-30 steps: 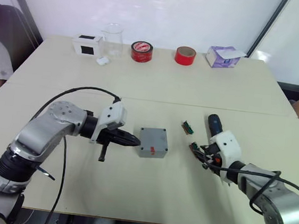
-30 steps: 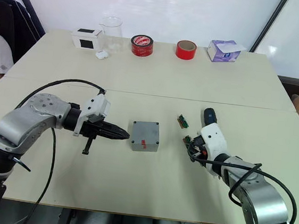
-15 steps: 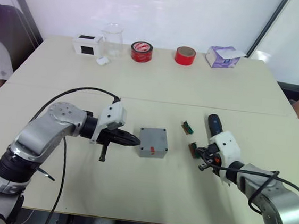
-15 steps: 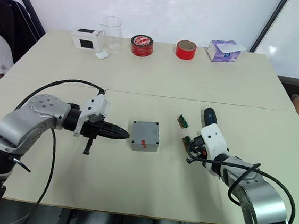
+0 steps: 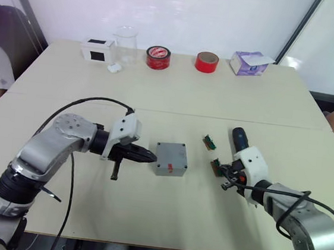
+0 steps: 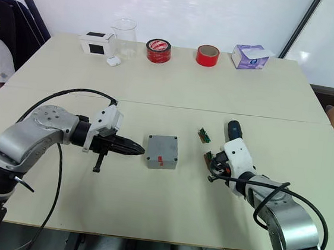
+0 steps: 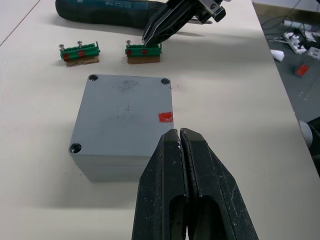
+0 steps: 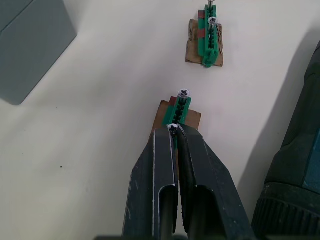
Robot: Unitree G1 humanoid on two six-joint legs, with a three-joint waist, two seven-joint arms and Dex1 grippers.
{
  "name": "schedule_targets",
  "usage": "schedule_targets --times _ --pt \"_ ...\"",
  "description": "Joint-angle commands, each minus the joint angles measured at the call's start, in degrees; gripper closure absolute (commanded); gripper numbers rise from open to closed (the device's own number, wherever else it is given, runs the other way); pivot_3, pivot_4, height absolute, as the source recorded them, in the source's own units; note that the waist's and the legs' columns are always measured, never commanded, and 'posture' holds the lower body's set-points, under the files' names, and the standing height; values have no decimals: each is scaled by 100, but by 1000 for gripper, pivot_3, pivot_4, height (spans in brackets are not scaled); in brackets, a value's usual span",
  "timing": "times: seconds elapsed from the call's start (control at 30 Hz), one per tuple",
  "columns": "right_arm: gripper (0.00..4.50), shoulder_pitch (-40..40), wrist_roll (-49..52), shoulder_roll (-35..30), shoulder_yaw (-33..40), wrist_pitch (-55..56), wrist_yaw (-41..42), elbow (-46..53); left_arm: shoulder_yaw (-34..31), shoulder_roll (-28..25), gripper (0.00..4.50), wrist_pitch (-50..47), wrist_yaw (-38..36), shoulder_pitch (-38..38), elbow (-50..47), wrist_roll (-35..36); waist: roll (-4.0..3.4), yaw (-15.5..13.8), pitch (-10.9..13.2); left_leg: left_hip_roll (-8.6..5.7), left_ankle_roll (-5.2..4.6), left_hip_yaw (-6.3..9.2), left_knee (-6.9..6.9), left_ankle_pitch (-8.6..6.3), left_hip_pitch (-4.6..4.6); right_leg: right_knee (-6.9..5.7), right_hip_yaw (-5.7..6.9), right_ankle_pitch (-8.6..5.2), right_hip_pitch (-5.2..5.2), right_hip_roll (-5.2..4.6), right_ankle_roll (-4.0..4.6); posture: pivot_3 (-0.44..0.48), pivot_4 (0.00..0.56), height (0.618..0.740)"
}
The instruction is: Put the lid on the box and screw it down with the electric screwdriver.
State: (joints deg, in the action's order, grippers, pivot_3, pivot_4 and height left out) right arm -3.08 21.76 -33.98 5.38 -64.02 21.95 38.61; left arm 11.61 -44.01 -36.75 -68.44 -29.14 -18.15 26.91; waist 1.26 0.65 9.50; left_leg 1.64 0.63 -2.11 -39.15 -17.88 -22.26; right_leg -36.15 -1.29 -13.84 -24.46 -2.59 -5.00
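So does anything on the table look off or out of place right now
Nothing looks spilled or damaged. The lid sits square on the box, though its corner holes look unscrewed. The screwdriver lies untouched beside the right gripper, which pinches a screw in a green holder.

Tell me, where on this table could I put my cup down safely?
Safest is the wide bare strip between the back row, from white box to purple-white carton, and the grey metal box. It is crowded around the green screw holders and black-blue screwdriver.

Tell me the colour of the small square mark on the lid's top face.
Red, on the grey lid. The left wrist view shows it best.
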Motion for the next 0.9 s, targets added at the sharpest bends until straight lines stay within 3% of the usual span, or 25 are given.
schedule_targets --times 0.03,0.37,0.63,0.9 --pt "4401 -97 139 -4 240 -74 -6 322 -137 1 4500 104 -11 -45 -8 43 0 -1 0 0 0 0 0 0 0 0 0 0 0 0 0 0 150 740" --pt "4401 -721 424 2 538 -594 -102 701 -536 157 4500 -41 88 -217 658 222 0 4 0 0 0 2 -2 0 0 -4 2 2 0 1 -3 0 150 740" --pt "4401 -1841 666 45 205 -419 127 341 -674 -164 4500 -150 154 116 487 207 -2 5 0 2 0 2 -1 0 -1 -8 3 2 -5 1 -3 0 150 740" --pt "4401 -1969 610 264 -580 301 422 -104 -809 -184 4500 -431 426 403 32 333 -2 6 0 1 0 2 -2 0 -5 -7 4 3 -5 -6 -4 0 150 740"
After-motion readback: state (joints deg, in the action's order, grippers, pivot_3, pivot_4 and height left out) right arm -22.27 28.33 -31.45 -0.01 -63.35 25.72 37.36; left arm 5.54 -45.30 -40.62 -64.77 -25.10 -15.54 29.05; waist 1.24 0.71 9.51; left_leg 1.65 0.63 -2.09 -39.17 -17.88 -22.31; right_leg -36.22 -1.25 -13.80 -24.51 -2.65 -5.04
